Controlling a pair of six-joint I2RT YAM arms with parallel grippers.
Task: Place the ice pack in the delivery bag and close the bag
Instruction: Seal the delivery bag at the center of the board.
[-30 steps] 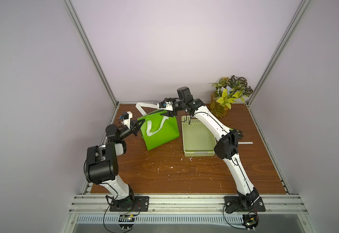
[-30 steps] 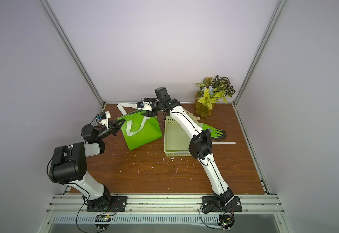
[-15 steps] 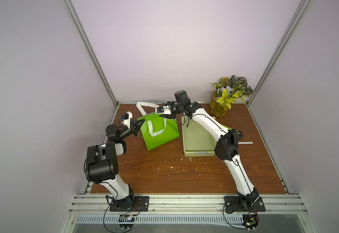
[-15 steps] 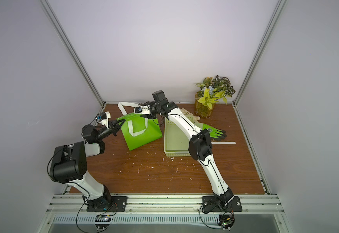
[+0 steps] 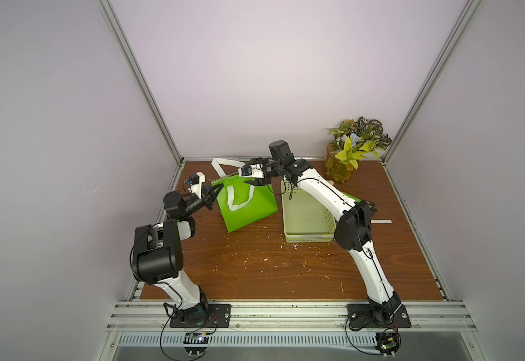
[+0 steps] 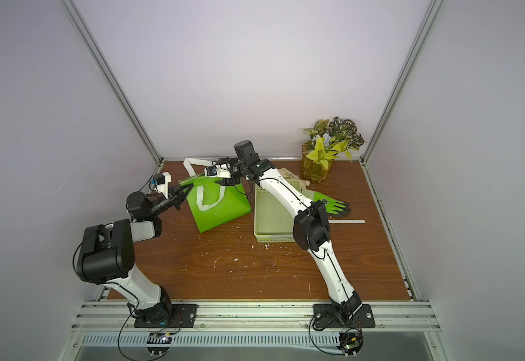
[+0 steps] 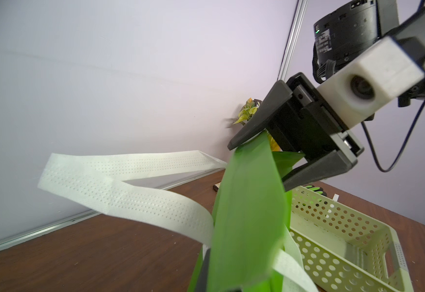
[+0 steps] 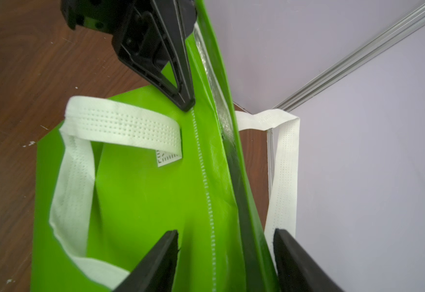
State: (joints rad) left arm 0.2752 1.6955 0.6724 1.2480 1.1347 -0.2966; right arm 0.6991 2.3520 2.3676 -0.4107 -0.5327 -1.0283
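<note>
The delivery bag [image 5: 248, 206] [image 6: 223, 206] stands at the back of the wooden table, bright green, its mouth pressed nearly flat. One white handle [image 5: 237, 201] hangs down its front; a second one [image 5: 223, 164] loops behind. My left gripper [image 5: 213, 191] [image 8: 186, 103] is shut on the left end of the bag's rim. My right gripper [image 5: 259, 183] [image 8: 225, 242] is open and straddles the rim's right end, one of its fingers [image 8: 155, 263] on either side. A strip of silver lining [image 8: 214, 83] shows inside the mouth. The ice pack is out of view.
A pale green perforated basket [image 5: 306, 218] sits just right of the bag, under my right arm. To its right lie a green glove and a white strip [image 6: 348, 222], and a pale glove lies by its back right corner. A potted plant [image 5: 353, 150] fills the back right corner. White crumbs dot the table.
My right gripper has shifted a little to the left and down onto the bag's rim. The left gripper has kept its hold and place.
</note>
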